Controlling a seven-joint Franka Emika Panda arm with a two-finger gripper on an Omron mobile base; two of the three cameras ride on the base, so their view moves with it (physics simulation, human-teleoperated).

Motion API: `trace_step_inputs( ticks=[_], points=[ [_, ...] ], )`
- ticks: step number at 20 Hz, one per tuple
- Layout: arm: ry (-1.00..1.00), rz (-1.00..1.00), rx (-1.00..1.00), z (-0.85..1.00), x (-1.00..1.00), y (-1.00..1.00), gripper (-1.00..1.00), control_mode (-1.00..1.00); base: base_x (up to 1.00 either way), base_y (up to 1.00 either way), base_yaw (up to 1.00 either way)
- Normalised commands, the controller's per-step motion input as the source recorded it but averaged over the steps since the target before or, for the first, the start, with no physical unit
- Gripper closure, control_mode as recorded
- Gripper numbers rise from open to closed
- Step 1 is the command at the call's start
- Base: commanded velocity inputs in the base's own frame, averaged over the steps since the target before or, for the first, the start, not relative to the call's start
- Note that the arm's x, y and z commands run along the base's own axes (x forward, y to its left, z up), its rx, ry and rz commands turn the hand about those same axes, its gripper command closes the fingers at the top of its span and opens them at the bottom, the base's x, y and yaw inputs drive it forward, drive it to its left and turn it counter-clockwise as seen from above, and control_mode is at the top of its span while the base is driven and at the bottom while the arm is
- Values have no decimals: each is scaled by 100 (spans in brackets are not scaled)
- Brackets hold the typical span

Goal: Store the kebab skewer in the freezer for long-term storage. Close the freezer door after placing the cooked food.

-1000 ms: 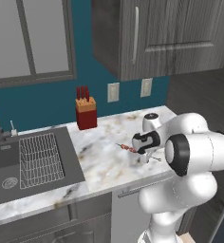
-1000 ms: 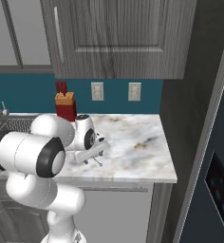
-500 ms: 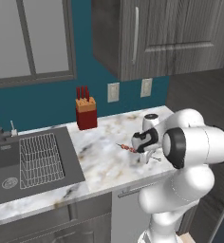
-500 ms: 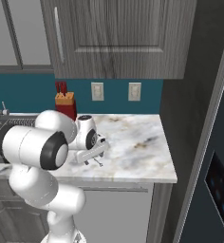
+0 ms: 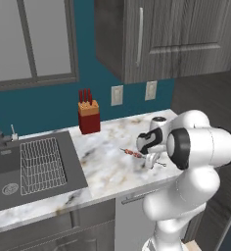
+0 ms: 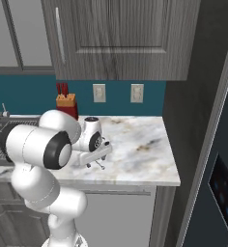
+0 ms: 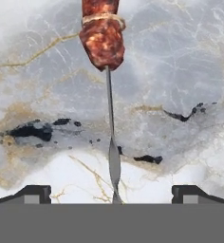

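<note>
Skewer (image 7: 107, 71): lies flat on the marble counter (image 5: 107, 162), meat end away from the hand.
Gripper (image 7: 112, 192): spread wide, straddling the bare stick.
Advice: lower squarely, then pinch the stick centred.

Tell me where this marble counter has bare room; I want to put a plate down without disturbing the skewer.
The stretch right of the arm, toward the counter's end by the freezer, is bare, as is the strip between the sink and the kebab skewer. It is crowded where the open tool hangs over the skewer, and by the knife block.
</note>
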Motion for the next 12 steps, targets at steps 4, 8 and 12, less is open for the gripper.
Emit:
trace_step_inputs(
  ticks=[4, 8, 12],
  points=[
    [0, 0, 6, -24, 0, 0, 100, -100, 0, 0, 0],
    [0, 0, 4, -16, 0, 0, 100, -100, 0, 0, 0],
    [0, 0, 3, -10, 0, 0, 100, -100, 0, 0, 0]
  ],
)
